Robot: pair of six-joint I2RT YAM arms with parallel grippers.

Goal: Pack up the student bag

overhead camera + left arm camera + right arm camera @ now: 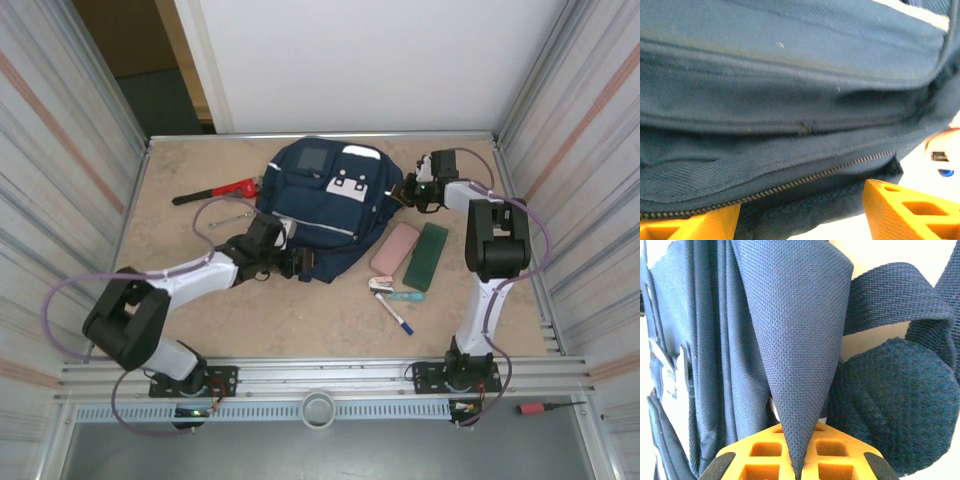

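Observation:
The student bag [325, 205], navy with white patches, lies flat in the middle of the table. My right gripper [405, 190] is at the bag's right side. In the right wrist view its orange jaws [799, 460] are shut on a fold of the bag's navy fabric [795, 340], which rises in a cone from between them. My left gripper [285, 258] sits at the bag's near left edge. Its orange fingers [905, 210] stand apart in the left wrist view, with the bag's zipper [805, 179] and lower fabric between and above them.
A pink case [395, 248] and a green case [427, 256] lie right of the bag, with a pen [395, 312] and small stationery [383, 285] in front of them. A red pipe wrench [215, 190] lies at the left. Metal walls enclose the table.

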